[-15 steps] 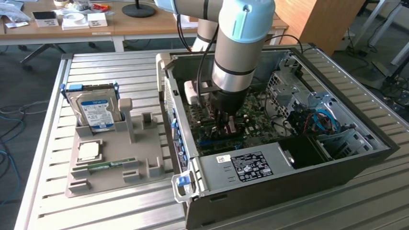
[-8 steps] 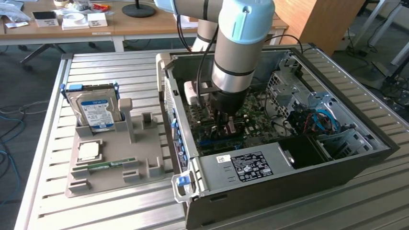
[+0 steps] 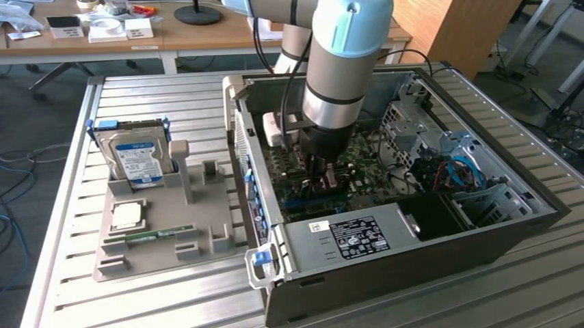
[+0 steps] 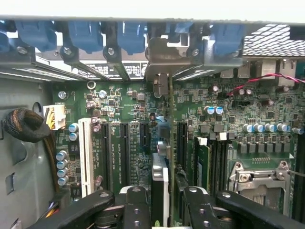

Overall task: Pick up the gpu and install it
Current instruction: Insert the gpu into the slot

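The gpu [image 4: 160,177] stands on edge on the green motherboard [image 4: 124,102] inside the open computer case [image 3: 511,225]. Its silvery bracket [image 4: 159,64] sits against the rear slot wall of the case. My gripper [image 4: 163,202] straddles the card's near end, its two black fingers [image 4: 136,205] standing on either side of it with a small gap showing, so it is open. In the exterior view the arm reaches straight down into the case, and the gripper [image 3: 321,179] is low over the board.
Beside the gpu are black expansion slots and a white slot [image 4: 86,157], a memory stick [image 4: 202,162], the CPU socket [image 4: 259,176] and a cable bundle [image 4: 26,126]. Outside the case, a grey fixture [image 3: 164,225] holds a hard drive [image 3: 137,158], a chip [image 3: 126,215] and a green memory stick [image 3: 150,236].
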Robot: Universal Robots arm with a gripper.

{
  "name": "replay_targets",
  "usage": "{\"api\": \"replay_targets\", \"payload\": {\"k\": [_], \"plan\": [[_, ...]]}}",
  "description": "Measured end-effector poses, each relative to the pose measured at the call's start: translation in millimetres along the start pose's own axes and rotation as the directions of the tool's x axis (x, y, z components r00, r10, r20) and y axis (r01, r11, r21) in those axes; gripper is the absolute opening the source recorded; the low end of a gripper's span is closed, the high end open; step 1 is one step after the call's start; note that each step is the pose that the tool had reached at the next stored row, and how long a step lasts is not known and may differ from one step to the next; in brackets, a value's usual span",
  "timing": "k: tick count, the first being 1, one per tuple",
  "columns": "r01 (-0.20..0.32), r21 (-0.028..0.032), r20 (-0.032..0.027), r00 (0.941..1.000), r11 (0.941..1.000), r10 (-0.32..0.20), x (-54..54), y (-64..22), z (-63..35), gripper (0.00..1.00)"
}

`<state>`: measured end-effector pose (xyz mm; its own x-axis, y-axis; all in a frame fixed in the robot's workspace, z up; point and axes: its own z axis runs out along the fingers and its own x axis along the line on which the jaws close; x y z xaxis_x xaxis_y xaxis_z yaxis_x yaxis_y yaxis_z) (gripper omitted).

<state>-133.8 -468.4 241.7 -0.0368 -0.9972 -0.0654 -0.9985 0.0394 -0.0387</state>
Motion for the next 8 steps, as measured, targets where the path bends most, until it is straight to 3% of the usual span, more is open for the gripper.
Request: {"api": "replay_targets", "payload": {"k": [8], "plan": [[0.0, 0.0001, 0.0001, 1.0, 1.0, 0.0, -0.4, -0.2, -3.1, 0.34]]}}
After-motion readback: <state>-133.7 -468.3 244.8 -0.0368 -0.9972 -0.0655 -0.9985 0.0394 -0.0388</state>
